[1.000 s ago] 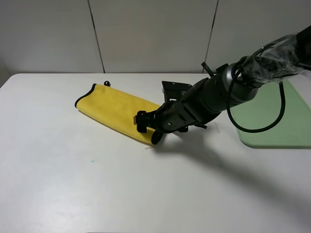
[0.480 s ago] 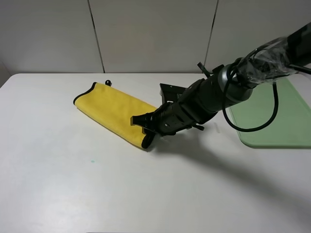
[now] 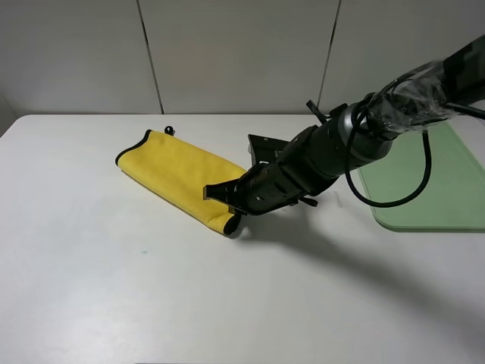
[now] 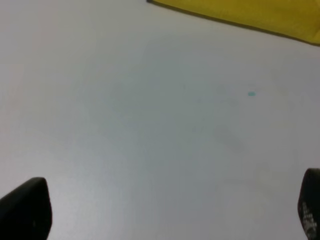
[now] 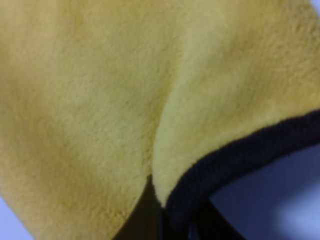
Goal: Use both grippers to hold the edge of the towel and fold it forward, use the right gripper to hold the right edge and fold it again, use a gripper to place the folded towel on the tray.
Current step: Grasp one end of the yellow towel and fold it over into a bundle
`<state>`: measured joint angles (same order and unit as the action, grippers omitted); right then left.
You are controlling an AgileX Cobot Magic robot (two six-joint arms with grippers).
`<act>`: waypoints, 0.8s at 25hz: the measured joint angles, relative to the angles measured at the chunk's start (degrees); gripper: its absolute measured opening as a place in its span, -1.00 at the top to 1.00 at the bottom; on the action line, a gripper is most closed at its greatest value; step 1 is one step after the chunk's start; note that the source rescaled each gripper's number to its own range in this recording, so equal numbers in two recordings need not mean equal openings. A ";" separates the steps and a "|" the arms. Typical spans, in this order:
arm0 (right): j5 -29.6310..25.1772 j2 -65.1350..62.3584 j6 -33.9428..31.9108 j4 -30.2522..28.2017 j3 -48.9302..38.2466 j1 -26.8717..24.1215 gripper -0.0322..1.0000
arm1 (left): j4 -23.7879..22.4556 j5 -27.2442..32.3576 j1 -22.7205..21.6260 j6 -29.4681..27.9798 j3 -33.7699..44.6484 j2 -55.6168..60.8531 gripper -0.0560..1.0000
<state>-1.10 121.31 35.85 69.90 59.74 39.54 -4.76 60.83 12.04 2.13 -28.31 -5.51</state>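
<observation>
The yellow towel (image 3: 170, 171) with black trim lies folded into a long strip on the white table, running from back left to front right. My right gripper (image 3: 227, 203) is at the strip's right end, and its jaws are closed on that edge. In the right wrist view the towel (image 5: 100, 100) fills the frame, pinched into a crease, with its black trim (image 5: 240, 155) curving past. The green tray (image 3: 439, 189) lies at the far right. My left gripper (image 4: 165, 210) is open over bare table, with the towel's edge (image 4: 240, 12) far from it. The exterior high view does not show the left gripper.
A small black loop (image 3: 167, 130) sticks out at the towel's back corner. A tiny teal mark (image 3: 142, 251) is on the table in front of the towel. My right arm stretches from the right across the tray's left side. A panelled wall stands behind the table.
My right gripper has moved left and lower onto the towel's right end and closed on it. That end has bunched slightly to the left. The rest of the towel stays flat.
</observation>
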 joint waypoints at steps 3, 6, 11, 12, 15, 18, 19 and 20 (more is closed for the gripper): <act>-0.63 -0.07 0.00 -2.64 -0.05 -0.14 0.90 | 0.00 0.00 0.00 0.00 0.00 0.00 -0.99; -1.49 -0.49 -0.05 -5.59 -0.24 -0.78 0.90 | 0.00 0.00 0.00 0.00 0.00 0.00 -0.99; -4.51 -2.43 -2.83 -13.28 -0.56 -3.12 0.90 | 0.00 -0.05 0.00 0.00 0.00 0.00 -0.99; -5.54 -2.93 -4.00 -15.53 -0.56 -3.73 0.90 | 0.00 -0.05 0.00 0.00 0.00 0.00 -0.99; -8.65 -4.62 -8.22 -22.97 -0.60 -6.11 0.90 | 0.00 -0.05 0.00 0.00 0.00 0.00 -0.99; -11.74 -7.10 -12.48 -30.63 -0.60 -8.64 0.90 | 0.00 -0.06 0.00 0.00 0.00 0.00 -0.99; -12.95 -8.14 -13.68 -33.09 -0.60 -9.48 0.90 | 0.00 -0.06 0.00 0.00 0.00 0.00 -0.99; -14.01 -9.04 -14.82 -35.51 -0.60 -10.55 0.90 | 0.00 -0.06 0.00 0.00 0.00 0.00 -0.99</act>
<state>-15.11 112.27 21.03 34.38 59.14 28.98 -4.76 60.76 12.04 2.13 -28.31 -5.51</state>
